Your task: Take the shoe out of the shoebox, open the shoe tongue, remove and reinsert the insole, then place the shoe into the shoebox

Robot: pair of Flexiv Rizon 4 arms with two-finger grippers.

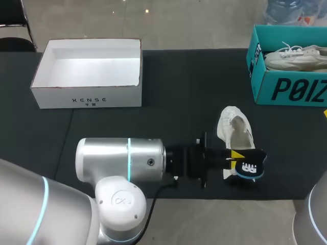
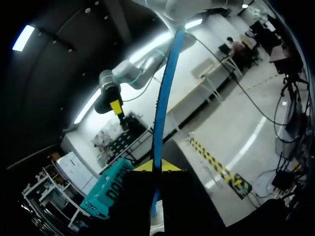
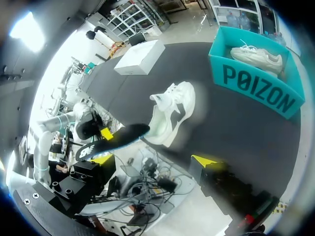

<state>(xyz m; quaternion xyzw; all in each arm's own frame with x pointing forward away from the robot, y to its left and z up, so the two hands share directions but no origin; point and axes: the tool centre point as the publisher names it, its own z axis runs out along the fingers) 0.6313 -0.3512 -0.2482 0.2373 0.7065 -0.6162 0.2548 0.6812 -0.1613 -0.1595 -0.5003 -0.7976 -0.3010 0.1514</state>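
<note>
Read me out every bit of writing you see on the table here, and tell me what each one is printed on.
"POIZON": on the side of the teal shoebox.
"XENSE": on the front of the white shoebox; the small characters under it are too small to read.
White print on the dark insole: blurred, unreadable.
Small label on the teal shoebox's end: too small to read.
</note>
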